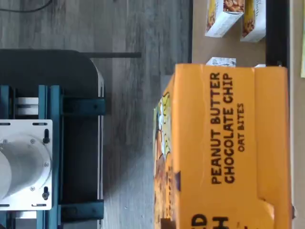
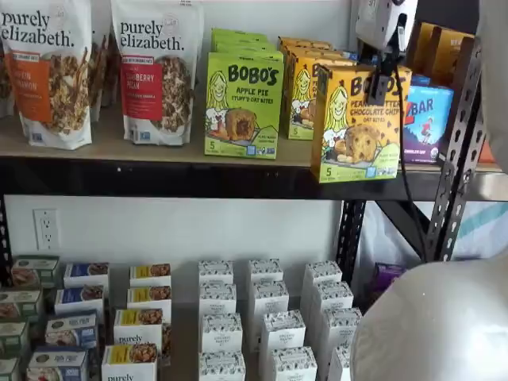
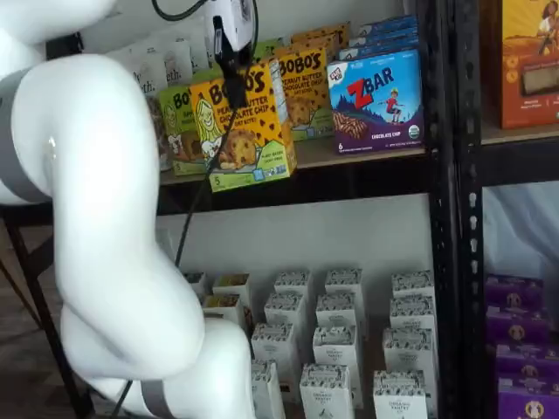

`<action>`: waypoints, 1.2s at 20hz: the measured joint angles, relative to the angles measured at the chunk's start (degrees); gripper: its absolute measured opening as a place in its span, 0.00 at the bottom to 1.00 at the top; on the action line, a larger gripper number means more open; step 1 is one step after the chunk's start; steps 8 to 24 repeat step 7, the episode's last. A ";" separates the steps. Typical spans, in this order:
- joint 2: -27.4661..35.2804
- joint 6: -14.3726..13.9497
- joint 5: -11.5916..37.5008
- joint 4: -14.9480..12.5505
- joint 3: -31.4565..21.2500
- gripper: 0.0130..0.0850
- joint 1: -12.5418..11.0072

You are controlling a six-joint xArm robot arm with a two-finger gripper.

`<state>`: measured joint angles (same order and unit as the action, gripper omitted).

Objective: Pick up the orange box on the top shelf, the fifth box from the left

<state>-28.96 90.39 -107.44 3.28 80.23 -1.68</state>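
The orange box, a yellow-orange Bobo's Peanut Butter Chocolate Chip box, shows in both shelf views [image 2: 355,127] [image 3: 243,131]. It stands upright, slightly tilted, out in front of the top shelf [image 2: 119,144], and its bottom overlaps the black front beam [image 2: 159,178]. My gripper [image 2: 381,79] [image 3: 231,63] comes down from above and is shut on the box's top edge. The wrist view shows the box's top face [image 1: 228,143] close up.
A lime-green Bobo's Apple Pie box [image 2: 242,107] stands left of the held box. More orange Bobo's boxes [image 2: 305,83] stand behind it, and a ZBar box [image 3: 377,100] stands to its right. A black upright [image 3: 450,175] is near. Small white boxes [image 2: 270,317] fill the lower level.
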 joint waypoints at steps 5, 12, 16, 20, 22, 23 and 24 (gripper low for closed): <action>-2.02 -0.67 0.85 -0.13 -2.80 0.17 0.73; -2.58 -0.87 1.06 -0.26 -3.63 0.17 0.98; -2.58 -0.87 1.06 -0.26 -3.63 0.17 0.98; -2.58 -0.87 1.06 -0.26 -3.63 0.17 0.98; -2.58 -0.87 1.06 -0.26 -3.63 0.17 0.98; -2.58 -0.87 1.06 -0.26 -3.63 0.17 0.98; -2.58 -0.87 1.06 -0.26 -3.63 0.17 0.98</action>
